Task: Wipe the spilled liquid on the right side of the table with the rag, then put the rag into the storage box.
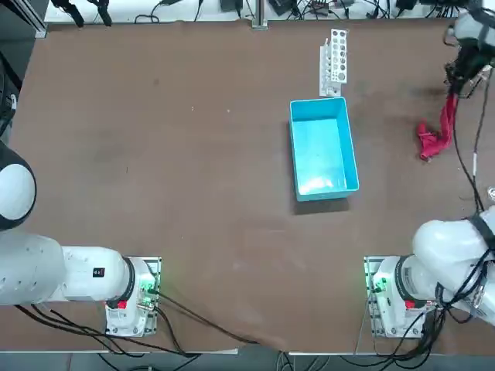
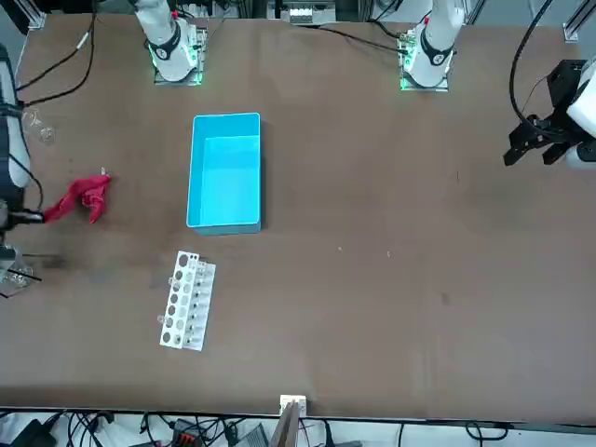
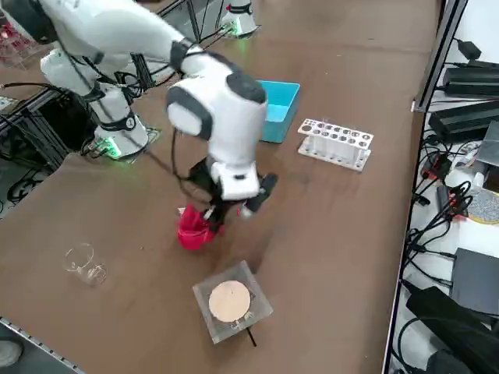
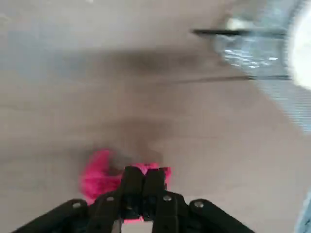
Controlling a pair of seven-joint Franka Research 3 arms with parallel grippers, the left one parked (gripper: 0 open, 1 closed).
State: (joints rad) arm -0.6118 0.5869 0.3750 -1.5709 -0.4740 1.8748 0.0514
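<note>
Right pincer (image 4: 144,180) clamped on magenta rag (image 1: 435,135), far right of bench (image 1: 193,193). Rag hung from the closed fingers, lower end bunched low over the bench, well right of light-blue storage box (image 1: 322,151). White tube rack (image 1: 334,60) just beyond box.

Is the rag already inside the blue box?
No: the rag hangs from the right gripper over the table, well apart from the empty box.

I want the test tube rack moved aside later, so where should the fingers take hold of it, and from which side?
Grip the white rack across its narrow width near the middle, coming straight down from above. It is long and slim, lies flat on the table and stands apart from the storage box, so both long sides look free. The right gripper is shut on the rag.
</note>
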